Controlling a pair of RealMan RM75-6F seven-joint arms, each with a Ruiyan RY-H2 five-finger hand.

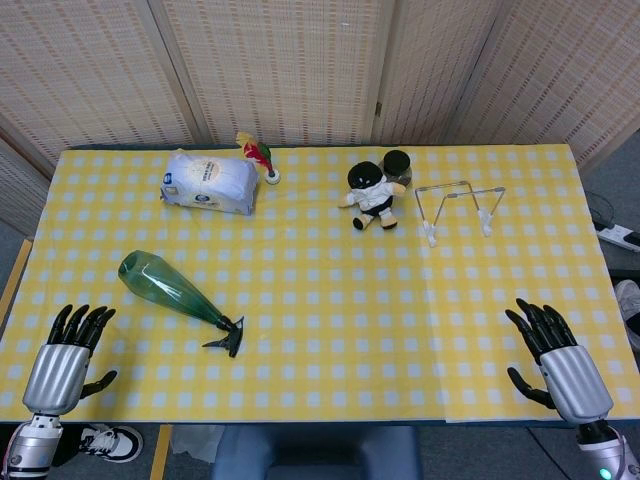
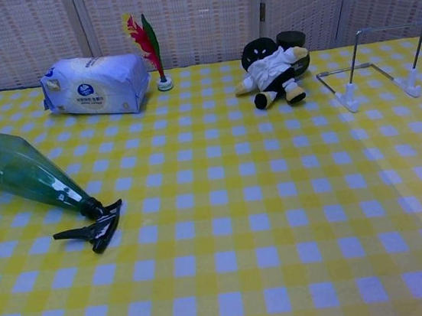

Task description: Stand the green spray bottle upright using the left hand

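Fingers spread and holding nothing, the robot's left hand (image 1: 62, 362) waits at the table's (image 1: 330, 350) near-left edge w/ the green spray bottle (image 1: 172, 288) lying on its side just beyond, nozzle toward centre, right hand (image 1: 560, 362) likewise open — task apparently unstarted, next move a reach-and-grasp.

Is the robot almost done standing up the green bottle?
Not yet. Nothing looks done: the green spray bottle lies on its side on the table, black nozzle toward the robot. Nothing is in hand: the left robot hand rests open at the table edge, apart from the bottle. Left: reach over, grab it, and stand it upright.
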